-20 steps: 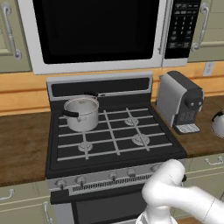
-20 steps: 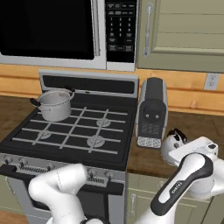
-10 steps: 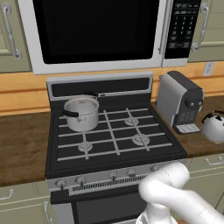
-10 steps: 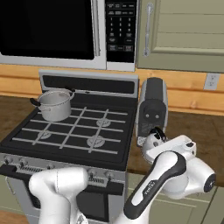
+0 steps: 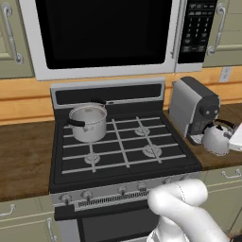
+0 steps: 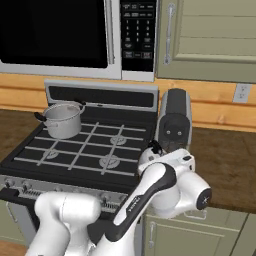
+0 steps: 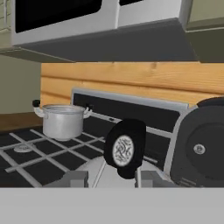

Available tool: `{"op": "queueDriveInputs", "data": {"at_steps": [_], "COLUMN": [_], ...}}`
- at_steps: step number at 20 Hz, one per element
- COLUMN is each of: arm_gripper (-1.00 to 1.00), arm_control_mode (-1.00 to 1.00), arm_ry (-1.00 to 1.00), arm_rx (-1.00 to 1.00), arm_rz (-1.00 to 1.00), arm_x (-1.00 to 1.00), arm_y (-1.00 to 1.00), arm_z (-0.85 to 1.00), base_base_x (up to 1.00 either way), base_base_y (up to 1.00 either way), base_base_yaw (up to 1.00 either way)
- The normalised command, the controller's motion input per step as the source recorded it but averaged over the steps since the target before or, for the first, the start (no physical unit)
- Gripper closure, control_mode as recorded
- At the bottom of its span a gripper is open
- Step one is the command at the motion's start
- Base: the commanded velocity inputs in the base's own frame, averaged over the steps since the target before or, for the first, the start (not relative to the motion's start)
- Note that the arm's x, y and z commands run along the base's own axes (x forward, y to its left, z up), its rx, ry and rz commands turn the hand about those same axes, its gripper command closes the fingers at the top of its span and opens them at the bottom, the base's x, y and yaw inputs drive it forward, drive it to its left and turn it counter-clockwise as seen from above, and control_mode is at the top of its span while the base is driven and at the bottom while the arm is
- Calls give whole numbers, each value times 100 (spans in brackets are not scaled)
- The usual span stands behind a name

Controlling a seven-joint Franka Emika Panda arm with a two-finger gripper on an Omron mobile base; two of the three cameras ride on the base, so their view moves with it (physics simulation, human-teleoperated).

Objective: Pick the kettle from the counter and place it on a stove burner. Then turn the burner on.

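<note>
- Kettle (image 5: 216,138) sits just right of the stove, in front of the coffee machine (image 5: 194,108), over the counter (image 5: 28,156)
- Gripper (image 7: 110,178) jaws closed on the kettle's handle; lift unclear
- Saucepan (image 5: 88,122) on the back-left burner

both base views look down from behind, sharing the stove (image 5: 123,142); hand view sits low, close.

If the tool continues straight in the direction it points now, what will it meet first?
The tool is shut on the kettle. Beyond it, the line runs low over the stove's right side toward the stove's black back panel, probably first. The coffee machine sits close on the right; depth is unclear.
</note>
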Motion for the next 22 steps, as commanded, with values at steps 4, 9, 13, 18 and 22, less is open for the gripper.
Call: {"op": "queueDriveInputs", "data": {"at_steps": [4,9,13,18,22], "arm_gripper": [100,100,100,100,100], "arm_control_mode": [-100,-100,-100,-100,-100], "arm_ry": [11,7,6,3,2], "arm_rx": [0,0,0,0,0], "arm_rz": [6,8,7,7,8], "arm_x": [0,0,0,0,0], "arm_y": [93,99,99,96,91], "arm_z": [7,0,0,0,0], "base_base_x": [0,0,0,0,0], "base_base_y": [0,0,0,0,0], "base_base_yaw": [0,0,0,0,0]}}
